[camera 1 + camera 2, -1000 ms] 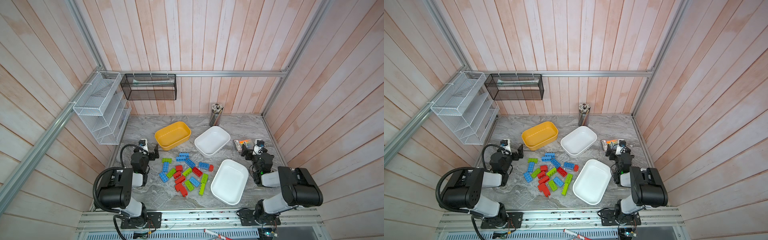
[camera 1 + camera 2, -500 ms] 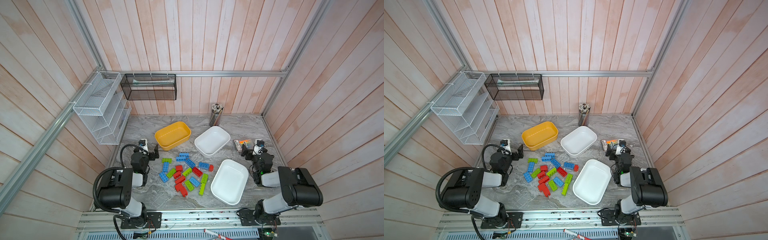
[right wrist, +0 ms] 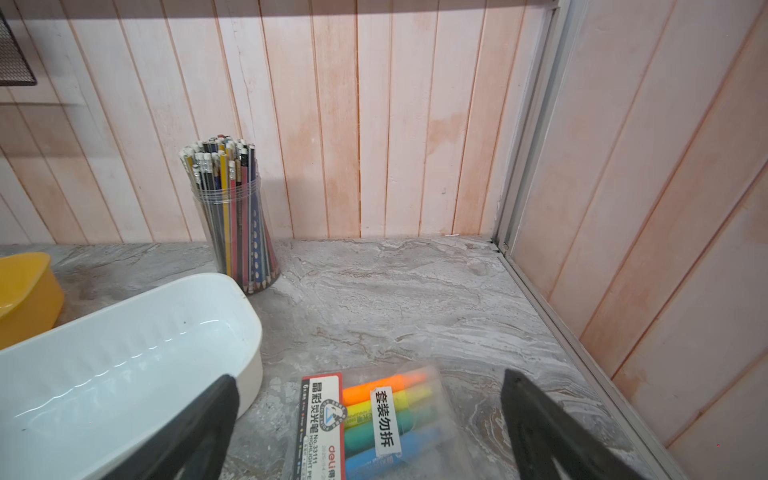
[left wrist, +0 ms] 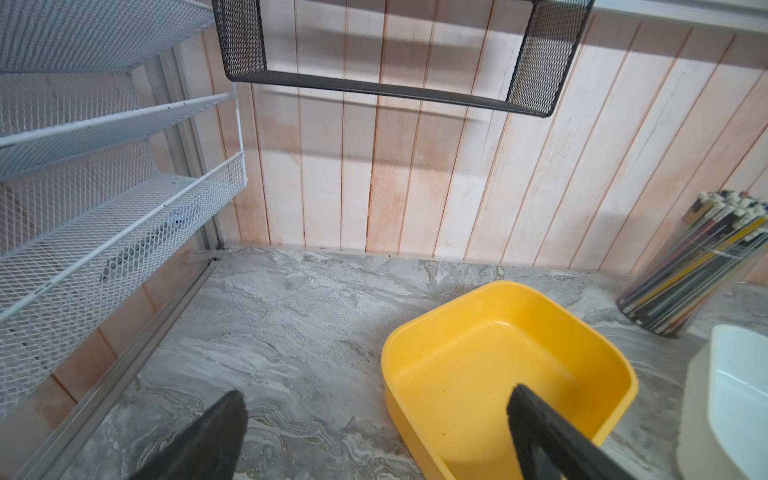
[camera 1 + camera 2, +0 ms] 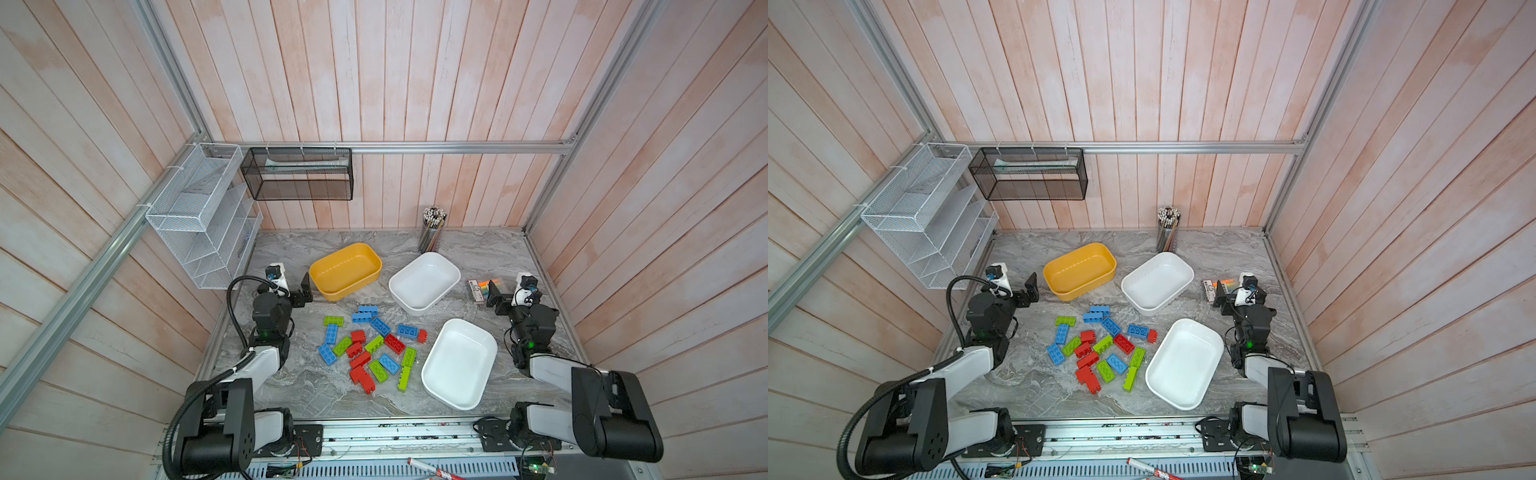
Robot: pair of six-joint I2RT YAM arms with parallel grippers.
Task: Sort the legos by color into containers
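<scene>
Several blue, lime green and red legos [image 5: 370, 349] [image 5: 1100, 349] lie scattered mid-table in both top views. Behind them stand an empty mustard yellow container [image 5: 345, 270] [image 4: 498, 365] and an empty white container [image 5: 424, 280] [image 3: 104, 374]. A second empty white container [image 5: 459, 363] sits to the right of the pile. My left gripper [image 5: 293, 291] [image 4: 376, 397] hovers open and empty beside the yellow container's near-left end. My right gripper [image 5: 509, 295] [image 3: 370, 378] is open and empty above a marker pack, right of the far white container.
The pack of coloured markers [image 3: 374, 419] lies on the table under the right gripper. A pencil cup [image 5: 432, 230] stands against the back wall. A white wire rack [image 5: 199, 216] and a black mesh basket [image 5: 297, 174] hang on the left and back walls.
</scene>
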